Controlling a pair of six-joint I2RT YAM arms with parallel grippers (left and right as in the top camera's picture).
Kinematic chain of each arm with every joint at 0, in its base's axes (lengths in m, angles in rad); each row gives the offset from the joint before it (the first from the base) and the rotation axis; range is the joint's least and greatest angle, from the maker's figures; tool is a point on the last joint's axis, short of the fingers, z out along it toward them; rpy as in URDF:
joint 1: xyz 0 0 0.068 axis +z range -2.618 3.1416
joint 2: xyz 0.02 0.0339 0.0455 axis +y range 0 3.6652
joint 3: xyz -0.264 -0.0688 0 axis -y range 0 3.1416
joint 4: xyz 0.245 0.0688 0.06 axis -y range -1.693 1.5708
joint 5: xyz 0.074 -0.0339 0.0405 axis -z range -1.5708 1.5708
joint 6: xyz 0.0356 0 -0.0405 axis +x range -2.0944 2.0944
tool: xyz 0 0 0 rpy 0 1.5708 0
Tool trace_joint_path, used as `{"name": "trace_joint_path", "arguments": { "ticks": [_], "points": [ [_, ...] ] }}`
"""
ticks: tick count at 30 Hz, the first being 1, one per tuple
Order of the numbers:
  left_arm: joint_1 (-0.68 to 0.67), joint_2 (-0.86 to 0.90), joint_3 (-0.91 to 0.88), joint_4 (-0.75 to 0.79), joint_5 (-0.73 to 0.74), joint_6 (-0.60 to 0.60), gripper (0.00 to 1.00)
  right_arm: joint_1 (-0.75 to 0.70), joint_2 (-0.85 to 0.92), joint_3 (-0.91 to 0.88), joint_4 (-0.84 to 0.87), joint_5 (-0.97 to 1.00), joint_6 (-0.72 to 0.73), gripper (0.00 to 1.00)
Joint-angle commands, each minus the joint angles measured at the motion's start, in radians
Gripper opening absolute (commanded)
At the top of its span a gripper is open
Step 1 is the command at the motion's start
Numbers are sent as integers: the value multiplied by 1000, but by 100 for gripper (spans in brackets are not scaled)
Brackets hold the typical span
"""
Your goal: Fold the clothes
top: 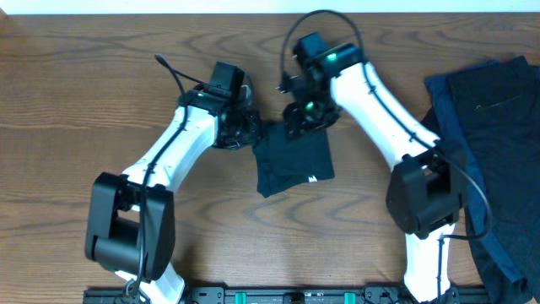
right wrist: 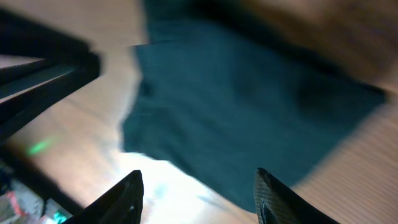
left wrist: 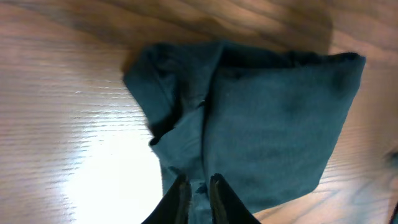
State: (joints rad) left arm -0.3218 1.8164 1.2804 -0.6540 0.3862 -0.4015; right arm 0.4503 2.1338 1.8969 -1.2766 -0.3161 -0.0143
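1. Our right end effector [right wrist: 198,174] hangs spread, empty, over the folded shirt [top: 294,162] on the tabletop [top: 76,93].
2. At the shirt's edge, our left end effector [left wrist: 198,182] may pinch cloth, we cannot tell; snagged cloth would unfold it.

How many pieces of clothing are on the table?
3: a folded dark garment in the middle, and at the right edge a blue piece under a darker one; that pile may hide more.

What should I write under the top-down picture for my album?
The left gripper and right gripper meet at a small folded dark cloth on a wooden table.
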Motion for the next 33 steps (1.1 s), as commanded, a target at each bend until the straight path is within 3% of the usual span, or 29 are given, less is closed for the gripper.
{"name": "trace_joint_path", "arguments": {
  "ticks": [1, 12, 22, 33],
  "points": [
    [-14, 56, -7, 18, 2, 7, 26, -56, 0, 19, -3, 59, 6, 56],
    [-51, 126, -7, 62, 2, 7, 28, -183, 0, 19, 6, 58, 6, 57],
    [-102, 127, -15, 87, -32, 7, 43, -190, 0, 16, 13, 81, 6, 58],
    [-103, 127, -21, 79, -36, 7, 44, -190, 0, 16, 17, 81, 6, 58]
  ]
}}
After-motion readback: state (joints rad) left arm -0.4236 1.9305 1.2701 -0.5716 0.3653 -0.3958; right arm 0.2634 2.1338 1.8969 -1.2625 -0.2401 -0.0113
